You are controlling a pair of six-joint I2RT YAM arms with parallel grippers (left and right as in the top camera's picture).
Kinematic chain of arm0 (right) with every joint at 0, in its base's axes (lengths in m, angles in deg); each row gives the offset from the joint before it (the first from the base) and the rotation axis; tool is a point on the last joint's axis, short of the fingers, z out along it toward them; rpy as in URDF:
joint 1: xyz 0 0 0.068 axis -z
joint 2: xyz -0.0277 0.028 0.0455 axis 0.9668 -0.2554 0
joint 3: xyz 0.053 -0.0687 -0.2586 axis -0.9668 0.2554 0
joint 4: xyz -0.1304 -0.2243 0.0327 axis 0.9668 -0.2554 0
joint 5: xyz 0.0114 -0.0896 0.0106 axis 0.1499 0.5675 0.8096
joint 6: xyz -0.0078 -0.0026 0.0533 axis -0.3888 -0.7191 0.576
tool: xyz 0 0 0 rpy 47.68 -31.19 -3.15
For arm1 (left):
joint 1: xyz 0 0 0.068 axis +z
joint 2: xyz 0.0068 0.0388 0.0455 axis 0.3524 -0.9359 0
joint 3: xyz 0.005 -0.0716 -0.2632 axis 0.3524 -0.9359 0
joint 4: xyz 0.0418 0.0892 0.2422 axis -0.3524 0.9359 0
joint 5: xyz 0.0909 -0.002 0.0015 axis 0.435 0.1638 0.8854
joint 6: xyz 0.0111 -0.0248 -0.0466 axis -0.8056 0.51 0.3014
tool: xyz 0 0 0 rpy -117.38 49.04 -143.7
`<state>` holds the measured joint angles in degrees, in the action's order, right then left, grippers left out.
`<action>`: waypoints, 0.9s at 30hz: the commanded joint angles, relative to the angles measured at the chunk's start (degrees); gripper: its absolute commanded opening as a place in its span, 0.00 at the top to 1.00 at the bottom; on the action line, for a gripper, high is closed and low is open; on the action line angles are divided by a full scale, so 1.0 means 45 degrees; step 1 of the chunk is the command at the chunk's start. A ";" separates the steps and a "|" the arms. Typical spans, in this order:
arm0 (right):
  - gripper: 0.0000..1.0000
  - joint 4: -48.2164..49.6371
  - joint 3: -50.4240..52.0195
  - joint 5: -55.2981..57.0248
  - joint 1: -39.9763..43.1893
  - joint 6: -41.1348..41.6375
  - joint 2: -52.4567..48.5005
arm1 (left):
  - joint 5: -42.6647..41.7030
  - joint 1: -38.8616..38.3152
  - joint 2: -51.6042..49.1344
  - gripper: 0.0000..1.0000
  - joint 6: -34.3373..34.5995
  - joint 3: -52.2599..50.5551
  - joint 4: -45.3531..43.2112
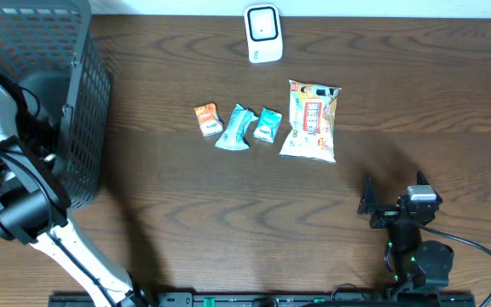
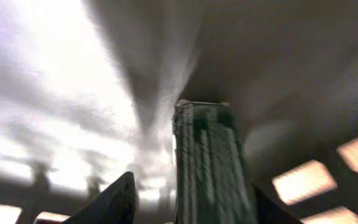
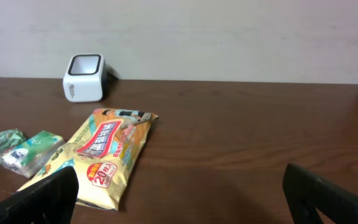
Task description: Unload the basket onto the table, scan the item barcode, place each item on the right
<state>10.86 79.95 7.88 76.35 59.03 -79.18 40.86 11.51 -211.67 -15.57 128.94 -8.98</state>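
Observation:
My left arm (image 1: 7, 111) reaches down into the dark mesh basket (image 1: 88, 102) at the table's left edge, and its gripper is hidden there from above. The left wrist view is blurred. It shows a dark green ribbed packet (image 2: 210, 162) standing between the fingers of my left gripper (image 2: 192, 186), against the right finger with a gap on the left side. The white barcode scanner (image 1: 263, 32) (image 3: 84, 77) stands at the table's far edge. My right gripper (image 1: 395, 192) (image 3: 179, 186) rests wide open near the front right, holding nothing.
A row of items lies in the middle of the table: an orange packet (image 1: 207, 119), two teal packets (image 1: 233, 128) (image 1: 268, 124) and a large yellow bag (image 1: 312, 121) (image 3: 107, 155). The yellow bag lies just ahead and left of my right gripper.

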 commanded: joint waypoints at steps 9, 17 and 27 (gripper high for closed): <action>0.01 -0.0049 0.0019 -0.0078 -0.0112 0.0087 0.0044 | -0.2030 0.0010 0.0529 0.55 0.0442 0.1826 0.0267; 0.01 -0.0049 0.0019 -0.0078 -0.0112 0.0087 0.0044 | -0.0131 0.0000 0.0529 0.02 0.1345 0.0865 0.0423; 0.01 -0.0049 0.0019 -0.0078 -0.0112 0.0087 0.0044 | -0.0918 -0.0835 0.0529 0.07 0.1341 -0.1477 -0.1287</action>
<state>10.86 79.95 7.88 76.35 59.03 -79.18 37.84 9.78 -210.45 -9.80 124.85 -13.64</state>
